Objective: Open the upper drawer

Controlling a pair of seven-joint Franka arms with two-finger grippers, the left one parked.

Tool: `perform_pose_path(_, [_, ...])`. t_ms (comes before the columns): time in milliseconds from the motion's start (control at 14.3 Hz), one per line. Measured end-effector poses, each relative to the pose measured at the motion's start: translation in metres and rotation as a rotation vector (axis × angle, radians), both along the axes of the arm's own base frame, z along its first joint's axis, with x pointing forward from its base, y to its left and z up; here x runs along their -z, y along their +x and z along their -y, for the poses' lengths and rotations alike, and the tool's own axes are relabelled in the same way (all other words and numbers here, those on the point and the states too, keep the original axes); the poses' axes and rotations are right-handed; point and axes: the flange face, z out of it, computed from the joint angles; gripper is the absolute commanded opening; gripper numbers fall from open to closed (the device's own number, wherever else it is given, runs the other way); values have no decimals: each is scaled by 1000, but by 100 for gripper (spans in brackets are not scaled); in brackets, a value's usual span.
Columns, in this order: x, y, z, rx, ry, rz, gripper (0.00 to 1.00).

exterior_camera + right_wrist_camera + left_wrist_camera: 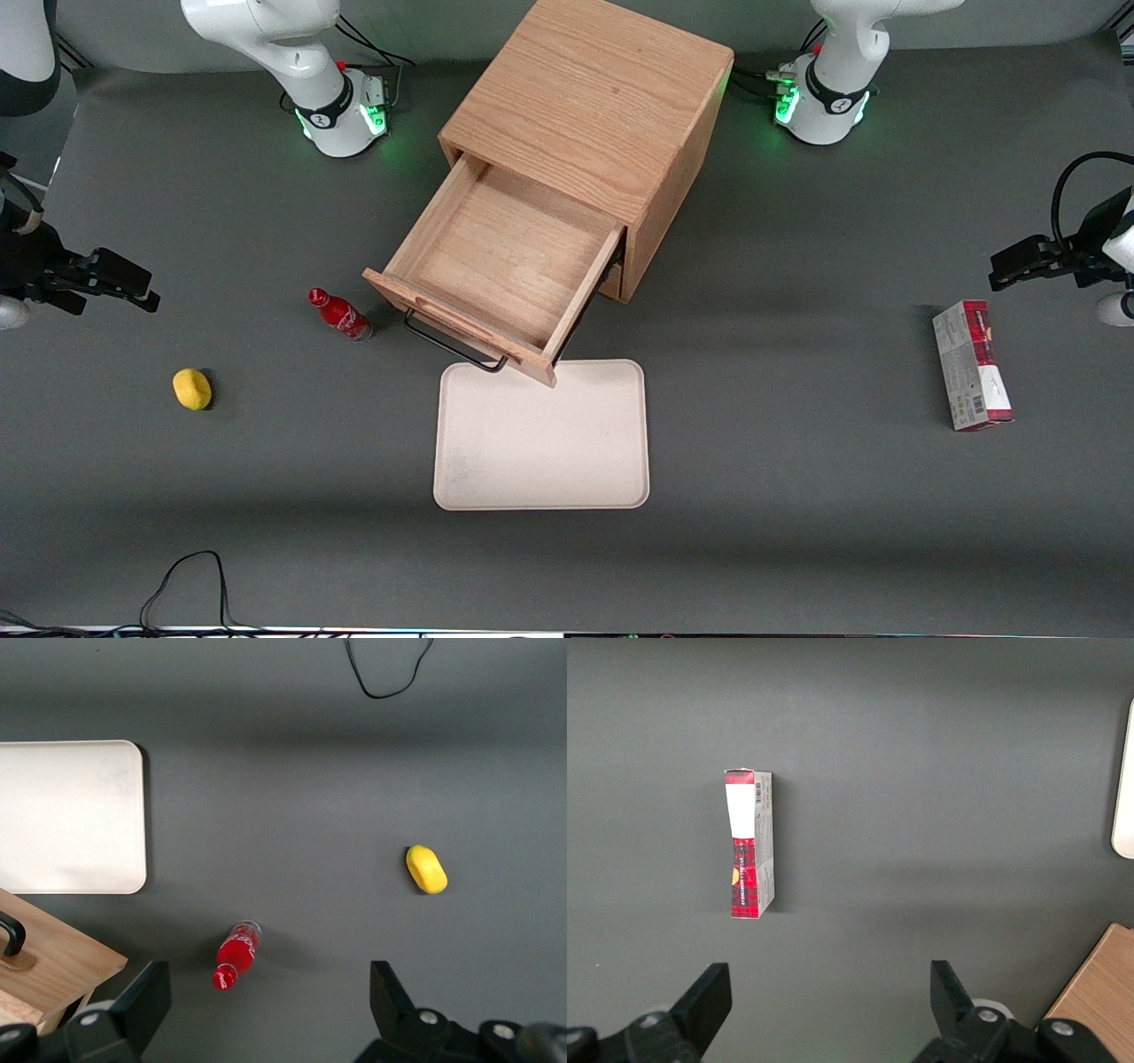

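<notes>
Nearest the front camera lies the pale rectangular tray [541, 443]. Just above its edge hangs the pulled-out upper drawer [505, 257] of light oak, its thin black bar handle [447, 344] over the tray's rim. Beside the drawer front lies a small red bottle [340, 315]; a yellow lemon-like lump [192, 389] sits toward my end. My black two-finger gripper [133, 292] hovers there, fingers spread apart, holding nothing.

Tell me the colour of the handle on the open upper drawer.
Black: the thin bar handle on the upper drawer shows best in the front view. The gripper, open, is well clear.
</notes>
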Motion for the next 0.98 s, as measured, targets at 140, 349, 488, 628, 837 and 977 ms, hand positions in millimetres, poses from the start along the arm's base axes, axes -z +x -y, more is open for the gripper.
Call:
perform_pose_path(140, [0, 0, 1, 2, -1, -1, 100])
perform_pose_path(349, [1, 0, 2, 3, -1, -2, 100])
perform_pose_path(488, [3, 0, 3, 5, -1, -5, 100])
perform_pose_path(628, [4, 0, 5, 8, -1, -8, 100])
perform_pose_path(837, [4, 0, 8, 14, -1, -8, 100])
perform_pose_path(977, [4, 0, 9, 15, -1, -7, 100])
